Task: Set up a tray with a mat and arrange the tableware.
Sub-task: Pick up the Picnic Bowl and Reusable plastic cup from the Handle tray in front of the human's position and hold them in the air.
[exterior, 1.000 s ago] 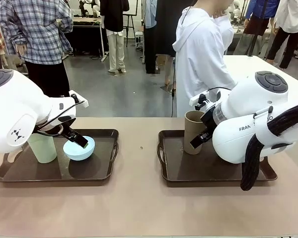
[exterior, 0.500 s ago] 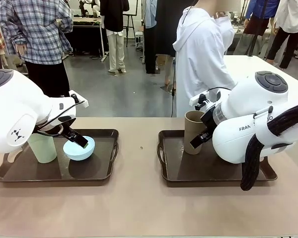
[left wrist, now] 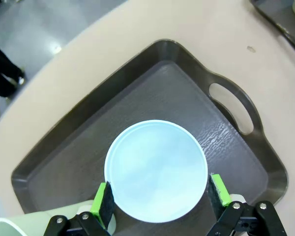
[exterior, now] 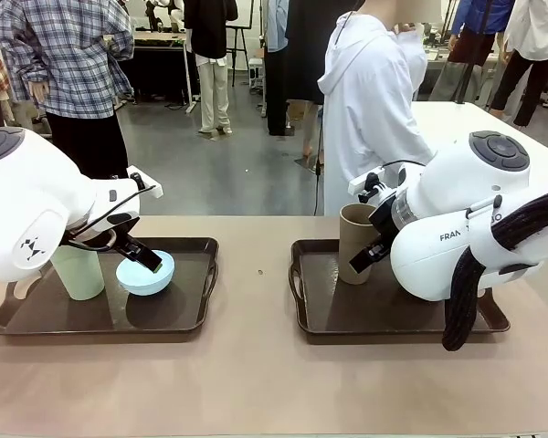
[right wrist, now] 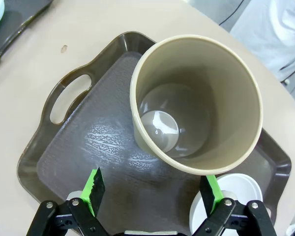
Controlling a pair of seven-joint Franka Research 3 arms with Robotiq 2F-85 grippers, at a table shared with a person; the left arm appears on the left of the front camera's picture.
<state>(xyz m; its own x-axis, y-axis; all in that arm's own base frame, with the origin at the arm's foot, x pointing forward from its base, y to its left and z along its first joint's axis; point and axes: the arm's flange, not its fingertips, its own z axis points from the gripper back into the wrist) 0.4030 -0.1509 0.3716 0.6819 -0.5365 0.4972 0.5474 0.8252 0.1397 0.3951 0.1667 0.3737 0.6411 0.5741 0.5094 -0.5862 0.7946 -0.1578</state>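
the tan desk (exterior: 256, 383) carries two dark trays with cut-out handles, well apart. the left tray (exterior: 100, 330) sits before my left arm and the right tray (exterior: 333, 315) before my right. each tray floor looks textured; i cannot tell whether that is a mat.

next the cups, both upright. the pale green cup (exterior: 78, 272) stands at the near-left of the left tray. the tan-brown cup (right wrist: 238, 93) stands toward the handle end of the right tray, and my right wrist looks straight down into it. both look like matte plastic, so i judge them light and stiff, but tall enough to tip. i would take one across the wall a little below the rim, not at the lip.

then the bowls. the light blue bowl (left wrist: 156, 169) rests on the left tray just beside the green cup. the white bowl (right wrist: 236, 189) sits on the right tray close to the tan cup. they look light and hard, and a curved side may slide out of a squeeze, so pinching the rim with one finger inside and one outside seems safer.

my left hand (left wrist: 160, 196) is spread wide, a green pad on either side of the blue bowl's rim — gripping nothing. my right hand (right wrist: 152, 191) is equally wide and holds nothing, its pads just short of the tan cup.
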